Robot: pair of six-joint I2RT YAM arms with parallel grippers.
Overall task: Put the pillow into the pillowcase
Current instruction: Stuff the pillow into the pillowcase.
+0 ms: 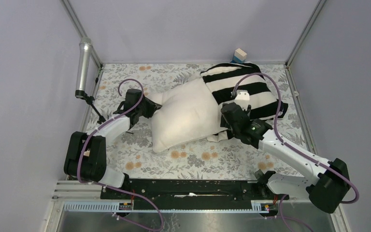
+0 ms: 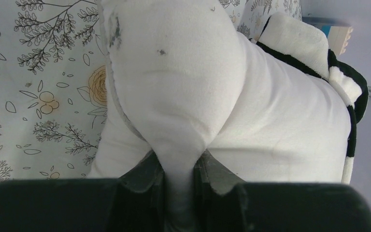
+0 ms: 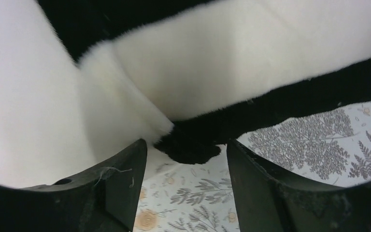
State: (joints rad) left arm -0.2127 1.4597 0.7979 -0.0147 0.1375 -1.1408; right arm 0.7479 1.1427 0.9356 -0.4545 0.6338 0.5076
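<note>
The left pincer (image 2: 179, 170) is nearly closed, pinching a gathered corner of the cream pillow (image 1: 183, 116). The right pincer (image 3: 186, 145) stands open, its jaws on either side of a black corner of the striped pillowcase (image 1: 245, 89), apparently without gripping it. The pillow lies slantwise in the middle of the flowered worktop (image 1: 193, 159). Its far right end is tucked into the pillowcase and the rest is bare. The pillowcase lies toward the far right corner.

left pincer (image 2: 178, 166) pinching pillow (image 2: 275, 130) corner, pillowcase (image 2: 294, 36) beyond
</note>
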